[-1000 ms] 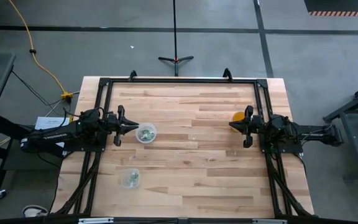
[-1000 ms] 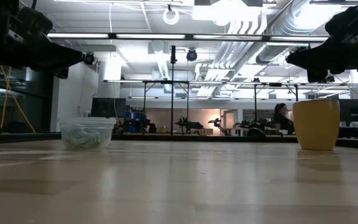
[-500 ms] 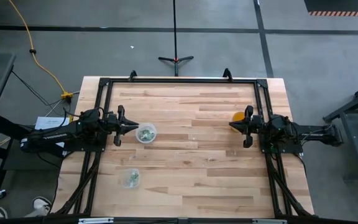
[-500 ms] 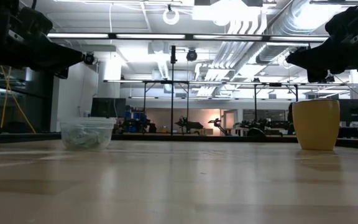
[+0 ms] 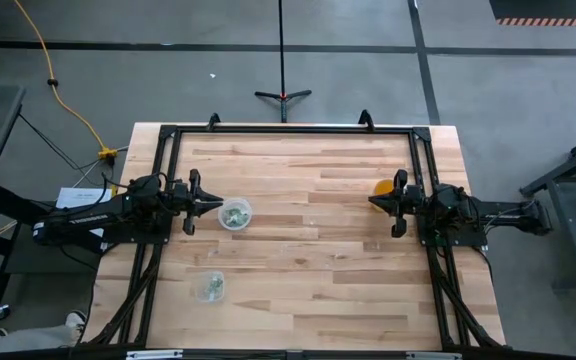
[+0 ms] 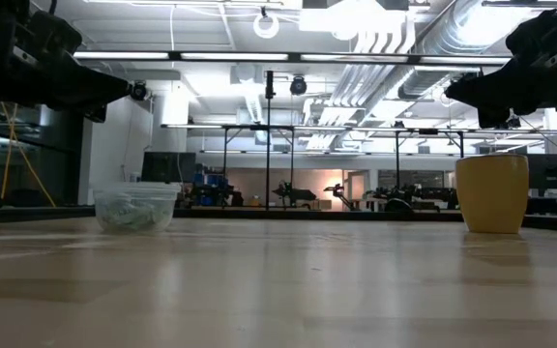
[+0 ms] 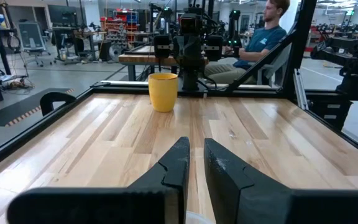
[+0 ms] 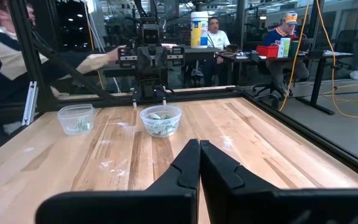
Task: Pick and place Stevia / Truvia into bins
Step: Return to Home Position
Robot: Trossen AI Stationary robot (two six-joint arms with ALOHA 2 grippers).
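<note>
Two clear cups stand on their bases on the wooden table. One cup [image 5: 235, 214] [image 6: 135, 206] [image 8: 161, 120], with pale green-and-white packets inside, sits just in front of my left gripper [image 5: 214, 203]. The other cup [image 5: 211, 286] [image 8: 75, 118], nearer the near edge, also holds packets. My left gripper [image 7: 196, 155] hovers above the table with only a narrow slit between its fingers and holds nothing. My right gripper [image 5: 373, 203] [image 8: 199, 155] hovers at the right side, shut and empty, next to a yellow cup.
A yellow cup [image 5: 383, 187] [image 6: 491, 193] [image 7: 163, 91] stands on the table just on the far side of my right gripper. A black frame [image 5: 288, 129] borders the table's far and side edges. Bare wood lies between the arms. People sit beyond the table [image 8: 213, 28].
</note>
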